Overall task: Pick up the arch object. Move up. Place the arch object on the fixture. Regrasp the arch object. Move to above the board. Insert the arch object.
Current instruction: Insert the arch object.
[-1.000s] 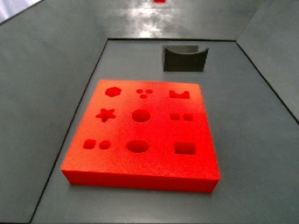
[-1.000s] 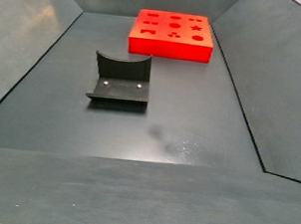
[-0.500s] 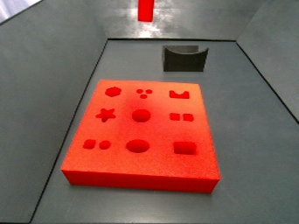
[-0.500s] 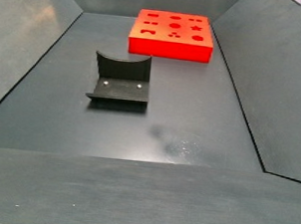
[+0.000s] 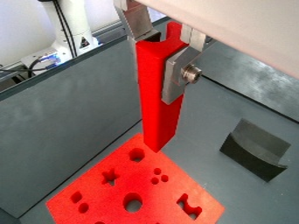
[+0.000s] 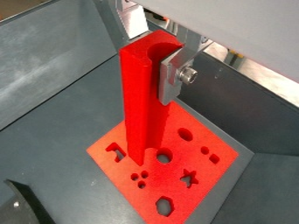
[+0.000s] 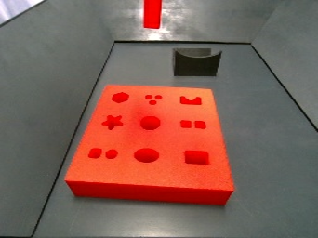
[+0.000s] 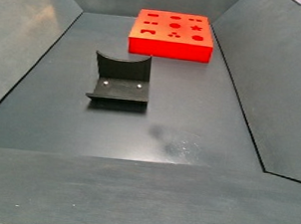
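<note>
The gripper point(image 5: 165, 42) is clamping its silver fingers point(image 6: 173, 74) on the upper end of the arch object point(image 5: 158, 96), which is hanging upright above the board point(image 6: 170, 166), apparently clear of its surface. In a side view the fixture point(image 7: 196, 62) is sitting just beyond the board's far edge, at about 1 o'clock from it, with the arch object's lower end showing at 12 o'clock of that frame.

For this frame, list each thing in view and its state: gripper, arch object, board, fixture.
gripper: shut on the arch object, up above the board.
arch object: held upright between the fingers, hanging clear of the board, not inserted.
board: lying flat on the floor, all cutouts empty.
fixture: standing on the floor beside the board, nothing on it.
</note>
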